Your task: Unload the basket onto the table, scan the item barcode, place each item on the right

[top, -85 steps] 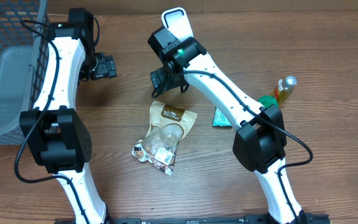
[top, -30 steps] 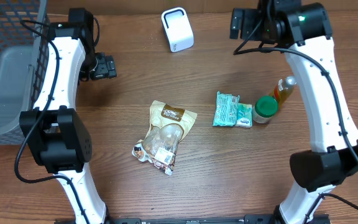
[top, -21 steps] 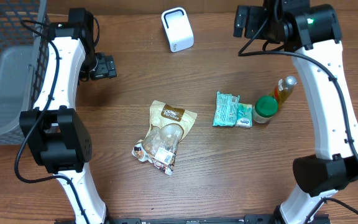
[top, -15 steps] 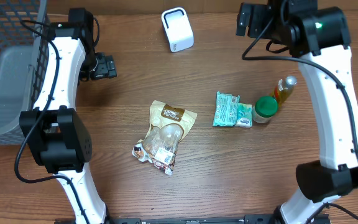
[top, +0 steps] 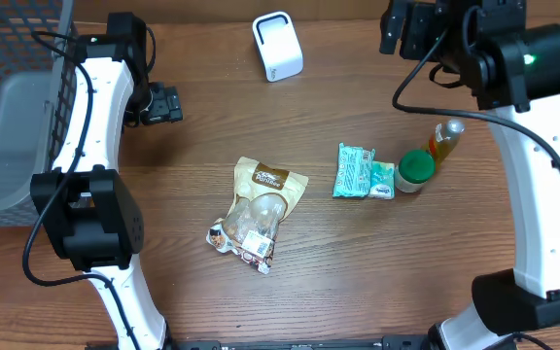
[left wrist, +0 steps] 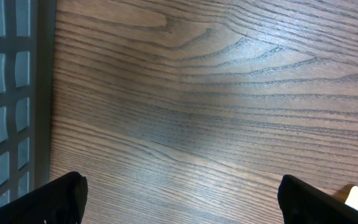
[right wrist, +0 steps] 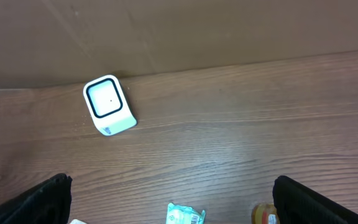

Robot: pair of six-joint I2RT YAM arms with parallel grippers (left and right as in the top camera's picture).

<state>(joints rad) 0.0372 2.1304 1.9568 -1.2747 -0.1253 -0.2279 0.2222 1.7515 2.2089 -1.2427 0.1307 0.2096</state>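
Observation:
A white barcode scanner point(top: 277, 46) stands at the back of the table, also seen as the scanner point(right wrist: 109, 104) in the right wrist view. A tan snack bag point(top: 261, 209) lies in the middle of the table. To its right lie a teal packet point(top: 358, 172), a green-lidded jar point(top: 417, 167) and a yellow bottle point(top: 444, 139). My right gripper point(top: 403, 27) hangs high at the back right, open and empty point(right wrist: 173, 202), with the teal packet point(right wrist: 185, 214) below it. Near the basket, my left gripper point(top: 163, 104) is open over bare wood point(left wrist: 182, 199).
A grey mesh basket point(top: 13, 107) fills the far left, and its wall point(left wrist: 11, 93) shows in the left wrist view. A brown wall runs behind the scanner. The wooden table shows bare between the basket and the snack bag.
My right arm has lifted away from the snack bag and swung to the back right, still moving slowly in the last second. The left arm has not moved.

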